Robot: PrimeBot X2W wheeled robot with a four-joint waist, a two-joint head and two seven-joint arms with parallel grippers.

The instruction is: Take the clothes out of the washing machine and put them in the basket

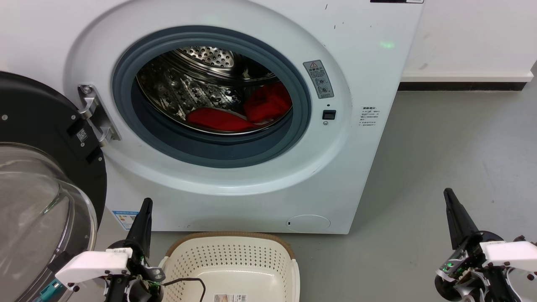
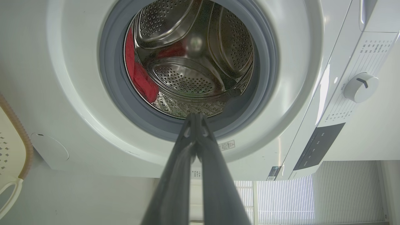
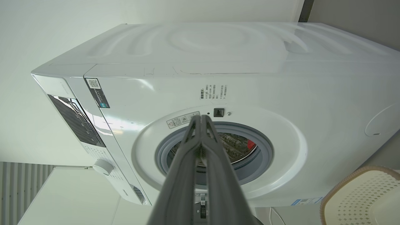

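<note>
The white washing machine (image 1: 369,63) stands with its round door (image 1: 37,201) swung open to the left. Red clothes (image 1: 251,111) lie in the bottom right of the steel drum; a red edge of the clothes (image 2: 137,75) shows in the left wrist view, and a small patch of them (image 3: 251,144) in the right wrist view. The cream basket (image 1: 235,262) sits on the floor just in front of the machine. My left gripper (image 1: 146,203) is shut and empty beside the basket's left side. My right gripper (image 1: 448,193) is shut and empty over the floor, right of the machine.
Grey floor (image 1: 440,147) spreads to the right of the machine, up to a white wall with a dark skirting (image 1: 461,86). The open glass door juts out at the lower left, close to my left arm. A thin black cable (image 1: 188,281) hangs over the basket's rim.
</note>
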